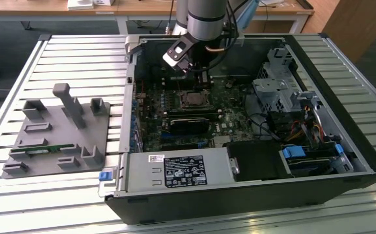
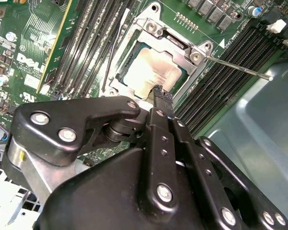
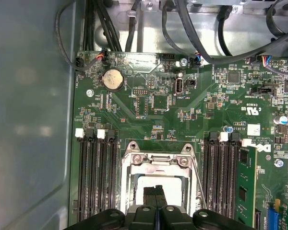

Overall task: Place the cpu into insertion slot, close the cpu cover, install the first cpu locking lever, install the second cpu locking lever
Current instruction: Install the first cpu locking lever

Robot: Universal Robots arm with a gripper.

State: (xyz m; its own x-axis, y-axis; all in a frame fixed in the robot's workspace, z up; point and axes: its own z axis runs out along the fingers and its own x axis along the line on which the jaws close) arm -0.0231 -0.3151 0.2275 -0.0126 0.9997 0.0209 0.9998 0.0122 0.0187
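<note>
Arm: the arm [image 1: 204, 19] comes down from above into the open computer case [image 1: 130, 97]. Its wrist sits over the rear half of the green circuit board [image 1: 240, 114].
Gripper: the gripper [image 1: 204, 84] points down at the board, a little behind the insertion slot [image 1: 193, 100] as the exterior view has it.
Jaws: pressed together, with no gap at the tips in both wrist views [image 3: 156, 190], and nothing pinched between them.
Cpu: the cpu [image 2: 151, 72] lies flat in the slot, its pale face showing through the window of the frame.
Cpu cover: the cpu cover [image 2: 149, 28] is down over the chip as a silver frame around it.
Tip to chip: the closed tip [image 2: 158, 91] sits at one edge of the pale face, over the frame's rim. I cannot tell if it touches.
Levers: a thin lever rod [image 2: 237, 67] angles out from one frame corner across the black memory slots [image 2: 221, 91]. A second thin rod [image 2: 114, 48] runs along the opposite side.
Room: slot banks flank the socket closely on both sides, and the case wall stands close beyond one bank.
Outside: a grey fixture plate [image 1: 57, 136] rests on the slatted table [image 1: 77, 48], at the exterior view's left.
</note>
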